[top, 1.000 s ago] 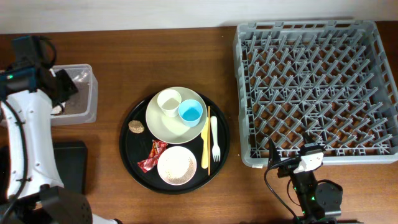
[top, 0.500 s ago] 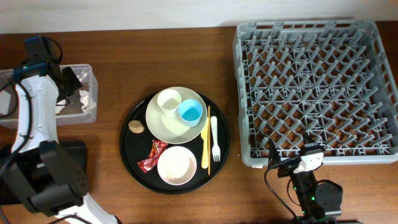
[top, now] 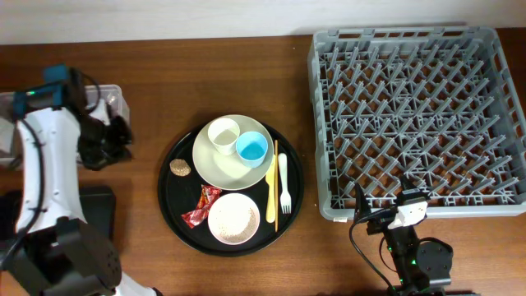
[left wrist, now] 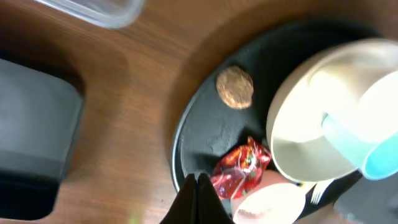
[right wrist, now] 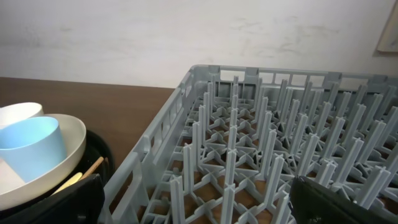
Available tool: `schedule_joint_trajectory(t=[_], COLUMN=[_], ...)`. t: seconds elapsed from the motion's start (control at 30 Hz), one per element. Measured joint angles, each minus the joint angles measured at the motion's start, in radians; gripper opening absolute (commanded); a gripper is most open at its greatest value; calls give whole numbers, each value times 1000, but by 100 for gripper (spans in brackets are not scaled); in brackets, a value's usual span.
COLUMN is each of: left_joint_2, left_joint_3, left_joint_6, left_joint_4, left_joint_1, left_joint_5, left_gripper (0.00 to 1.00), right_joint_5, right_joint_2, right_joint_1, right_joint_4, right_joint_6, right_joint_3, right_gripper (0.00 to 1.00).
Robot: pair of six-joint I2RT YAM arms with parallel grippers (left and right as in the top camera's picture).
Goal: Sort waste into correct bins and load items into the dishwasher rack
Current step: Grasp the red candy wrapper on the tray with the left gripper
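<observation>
On the round black tray (top: 173, 193) lie the waste pieces: a red wrapper (top: 201, 205) and a brown lump (top: 180, 167). The items sit there too: cream plate (top: 222, 164) carrying a cream cup (top: 223, 134) and blue cup (top: 251, 148), a bowl (top: 233, 219), white fork (top: 284, 182) and yellow utensil (top: 271, 189). My left gripper (top: 115, 138) (left wrist: 198, 180) is shut and empty, hanging left of the tray's rim, nearest the brown lump. My right gripper (right wrist: 196, 205) stands open at the near edge of the grey dishwasher rack (top: 419, 115) (right wrist: 267, 143).
The clear tub (top: 115, 103) stands at the far left, mostly hidden behind my left arm. The shallow black bin (top: 92, 212) (left wrist: 31, 143) lies in front of it. The rack fills the right half of the table.
My left arm has swung away from over the clear tub, forward and right towards the round tray, its gripper staying shut. The right arm has not moved.
</observation>
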Motion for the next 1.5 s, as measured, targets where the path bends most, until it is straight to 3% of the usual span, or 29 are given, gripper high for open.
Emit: schedule_joint_trajectory(t=[0.17,0.27,0.3,0.47,0.53,0.57,0.6,1.03,1.33,1.5], left_joint_2=[1,1,1,1,1,1,1,1,1,1], left_joint_3=[-248,-356,-369,-370,-370,-372,-381,-548,-554,-581], left_joint_6=[53,70,78,92,95,95,95,92,92,90], left_joint_4=[20,53,51,33,33,34,35,196,223,255], left_joint_1=[-200,-307,-340,-400,-400,-400,-400,-400,-400,-400], left_joint_5=[10,11,8,-30,-37,-38,-40,-65,-65,-66], left_gripper=[2,18,19,47,51,61,63,71,59,59], right_joint_5=[0,0,0,0,0,0,0,0,0,0], right_joint_2=[0,0,0,0,0,0,0,0,0,0], right_joint_1=[0,0,0,0,0,0,0,0,0,0], right_joint_4=[0,0,0,0,0,0,0,0,0,0], right_joint_6=[0,1,1,0,1,0,1,0,0,0], right_joint_3=[0,0,0,0,0,0,0,0,0,0], right_gripper=[98,98,98,98,98,98,98,98,98,98])
